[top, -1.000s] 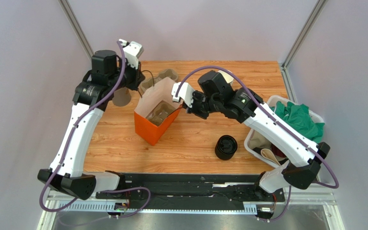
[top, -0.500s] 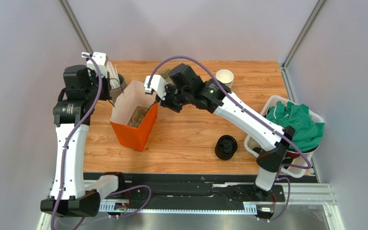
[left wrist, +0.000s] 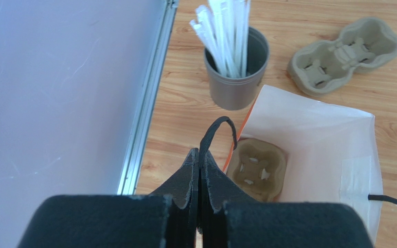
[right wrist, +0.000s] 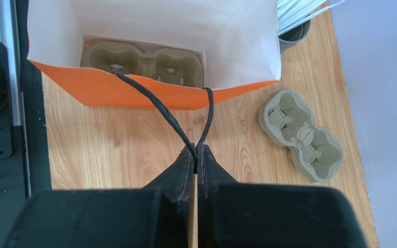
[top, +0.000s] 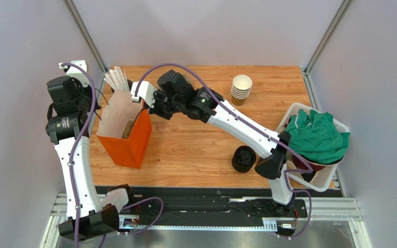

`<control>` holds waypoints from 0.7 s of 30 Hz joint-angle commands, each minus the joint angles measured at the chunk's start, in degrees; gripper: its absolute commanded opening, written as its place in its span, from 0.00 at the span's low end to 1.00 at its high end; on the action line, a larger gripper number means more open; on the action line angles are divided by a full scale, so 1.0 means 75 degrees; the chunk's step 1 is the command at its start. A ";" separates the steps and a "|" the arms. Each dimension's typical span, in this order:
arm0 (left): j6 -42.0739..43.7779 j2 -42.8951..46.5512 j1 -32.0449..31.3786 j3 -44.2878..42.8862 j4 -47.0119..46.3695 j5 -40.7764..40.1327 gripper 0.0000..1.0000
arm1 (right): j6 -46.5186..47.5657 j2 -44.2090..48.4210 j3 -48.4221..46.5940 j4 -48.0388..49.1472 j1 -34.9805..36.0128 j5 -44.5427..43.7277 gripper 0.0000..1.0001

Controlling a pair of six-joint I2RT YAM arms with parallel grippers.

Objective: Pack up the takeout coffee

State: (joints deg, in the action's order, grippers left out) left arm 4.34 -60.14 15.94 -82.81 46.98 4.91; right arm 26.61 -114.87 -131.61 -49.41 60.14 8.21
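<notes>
bag held ready, no cup in it: i have both arms holding the orange bag [top: 133, 142] open at the far left of the table [top: 200, 147]. my left end effector [left wrist: 199, 155] is clamped shut on one handle [left wrist: 219, 126]. my right end effector [right wrist: 195, 151] is pinched shut on the other handle [right wrist: 159, 106], and the bag's mouth is stretched between them. inside lies only a pulp carrier [right wrist: 143, 63].

i cannot find the coffee in any view. what might serve sits well to the right of both end effectors: a black pile of lids [top: 244, 158] toward the near edge and a stack of bare cups [top: 241, 89] at the back. the right arm looks nearer to both, though i judge it must release its handle first.
</notes>
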 commanded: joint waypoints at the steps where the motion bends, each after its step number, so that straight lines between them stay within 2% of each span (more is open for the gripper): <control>1: -0.0075 0.0190 0.0544 0.0271 -0.0743 -0.0092 0.00 | -0.0091 -0.0386 -0.0416 0.0634 0.0091 -0.0133 0.00; 14: -0.0004 0.0026 0.1073 0.0376 -0.1319 -0.0068 0.00 | -0.0197 -0.1218 -0.1177 0.1373 0.0255 -0.0262 0.02; 20: -0.0027 0.0015 0.1214 0.0564 -0.1413 -0.0115 0.00 | -0.0220 -0.1348 -0.1424 0.1443 0.0302 -0.0309 0.19; 21: -0.0028 0.0003 0.1237 0.0587 -0.1424 -0.0115 0.00 | -0.0220 -0.1360 -0.1424 0.1443 0.0313 -0.0332 0.25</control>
State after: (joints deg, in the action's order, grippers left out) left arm 4.36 -60.07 24.03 -79.22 39.20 4.34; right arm 25.98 -124.55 -139.20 -41.76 62.02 6.76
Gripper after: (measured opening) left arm 0.018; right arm 0.166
